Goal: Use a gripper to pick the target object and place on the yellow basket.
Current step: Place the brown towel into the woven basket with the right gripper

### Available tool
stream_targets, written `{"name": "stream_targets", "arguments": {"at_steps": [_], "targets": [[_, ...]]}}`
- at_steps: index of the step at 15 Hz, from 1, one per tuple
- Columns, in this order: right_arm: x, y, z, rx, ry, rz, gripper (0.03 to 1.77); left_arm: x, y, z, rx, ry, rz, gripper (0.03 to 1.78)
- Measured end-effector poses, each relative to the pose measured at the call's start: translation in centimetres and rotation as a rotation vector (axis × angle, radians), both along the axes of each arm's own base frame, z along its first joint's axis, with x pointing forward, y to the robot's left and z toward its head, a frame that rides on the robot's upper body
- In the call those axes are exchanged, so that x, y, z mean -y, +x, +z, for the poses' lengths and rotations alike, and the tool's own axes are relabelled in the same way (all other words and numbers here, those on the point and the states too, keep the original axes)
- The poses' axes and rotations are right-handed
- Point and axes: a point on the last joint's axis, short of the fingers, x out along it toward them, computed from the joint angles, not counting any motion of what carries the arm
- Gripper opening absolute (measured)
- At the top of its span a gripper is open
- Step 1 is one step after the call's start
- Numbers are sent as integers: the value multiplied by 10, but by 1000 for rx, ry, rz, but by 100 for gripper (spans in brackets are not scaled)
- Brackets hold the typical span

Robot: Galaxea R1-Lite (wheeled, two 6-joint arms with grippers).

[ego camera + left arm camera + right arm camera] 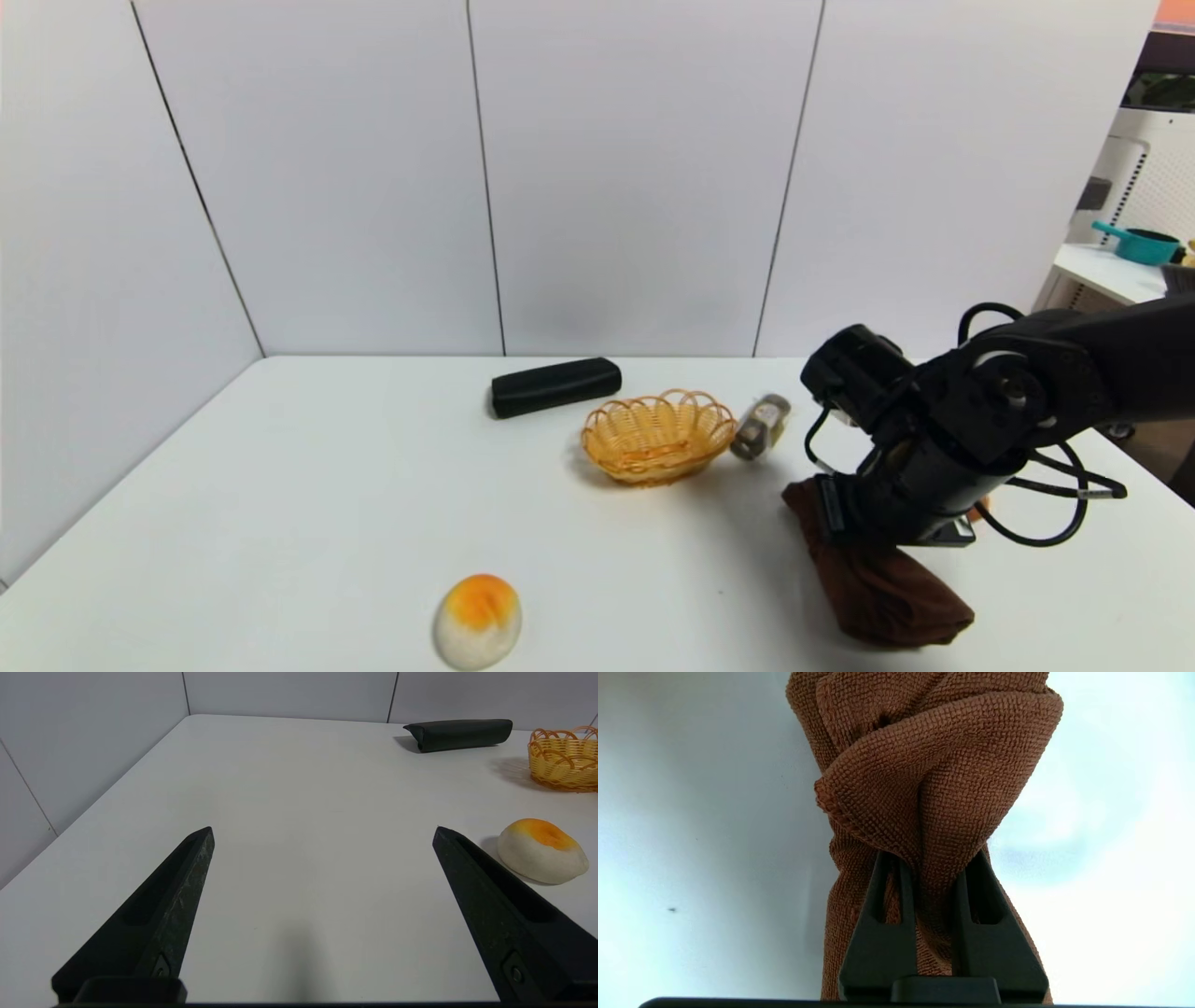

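R hand (927,868) pinching towel (924,779) mid-length; long axis running near-far. Basket (658,437) lies far-left of R hand. L hand (322,833) spread, idle.

Black oblong case (555,386) at table (280,485) rear; small bottle (761,426) lying; egg-shaped toy (478,620) near front

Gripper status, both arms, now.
Left gripper: open, holding nothing.
Right gripper: fingers shut on the brown towel.
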Motion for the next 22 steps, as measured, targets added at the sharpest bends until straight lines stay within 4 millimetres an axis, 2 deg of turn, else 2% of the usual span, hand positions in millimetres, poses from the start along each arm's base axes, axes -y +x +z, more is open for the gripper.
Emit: {"name": "stream_targets", "arguments": {"at_steps": [2,6,9,11,13,15,16,18,22], "targets": [[0,0,24,82,39,5,24,0,0,0,0,0,-1,169],[-4,-15,98,330,159,100,24,0,0,0,0,0,0,169],[-19,-27,140,442,283,183,24,0,0,0,0,0,0,169],[-36,-24,163,501,374,172,24,0,0,0,0,0,0,169],[-53,-17,176,502,451,122,24,0,0,0,0,0,0,169],[-68,-10,177,435,490,36,24,0,0,0,0,1,0,169],[-76,-5,170,382,496,-31,24,0,0,0,0,0,0,169],[-94,5,146,290,486,-183,24,0,0,0,0,0,0,169],[-120,31,103,218,508,-414,24,0,0,0,0,0,-1,169]]}}
